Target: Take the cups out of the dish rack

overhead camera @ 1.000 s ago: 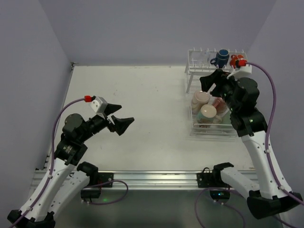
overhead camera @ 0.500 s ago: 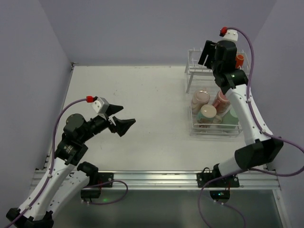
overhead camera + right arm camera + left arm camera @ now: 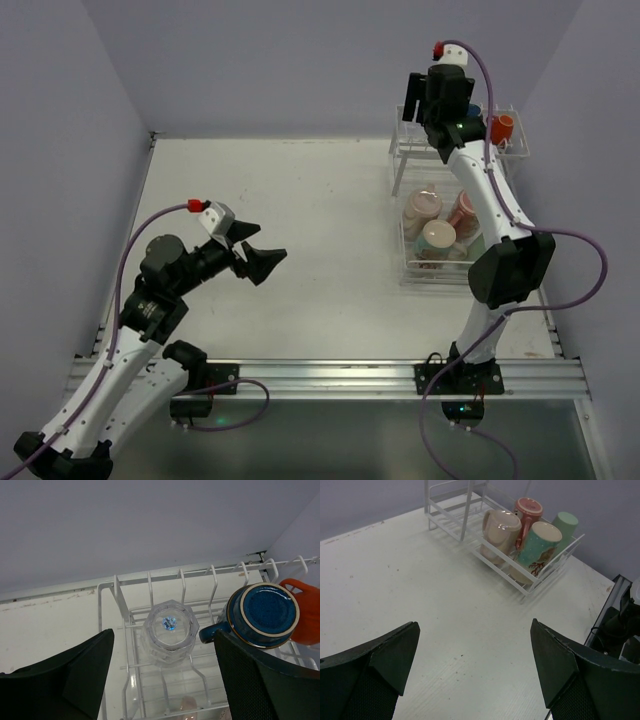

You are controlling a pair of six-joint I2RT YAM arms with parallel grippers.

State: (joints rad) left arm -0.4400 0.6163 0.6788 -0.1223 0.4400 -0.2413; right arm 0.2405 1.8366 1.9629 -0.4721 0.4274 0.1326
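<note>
Right hand (image 3: 164,645), jaws open, hangs over the dish rack's (image 3: 116,590) upper shelf: a clear glass (image 3: 170,632) directly beneath, the dark blue cup (image 3: 263,614) just right. Left hand (image 3: 474,625), open, idles well away.

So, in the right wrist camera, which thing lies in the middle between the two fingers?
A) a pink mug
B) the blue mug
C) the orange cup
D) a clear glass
D: the upside-down clear glass sits centred between the two fingers, on the upper shelf of the rack, while the blue mug is off to the right.
</note>
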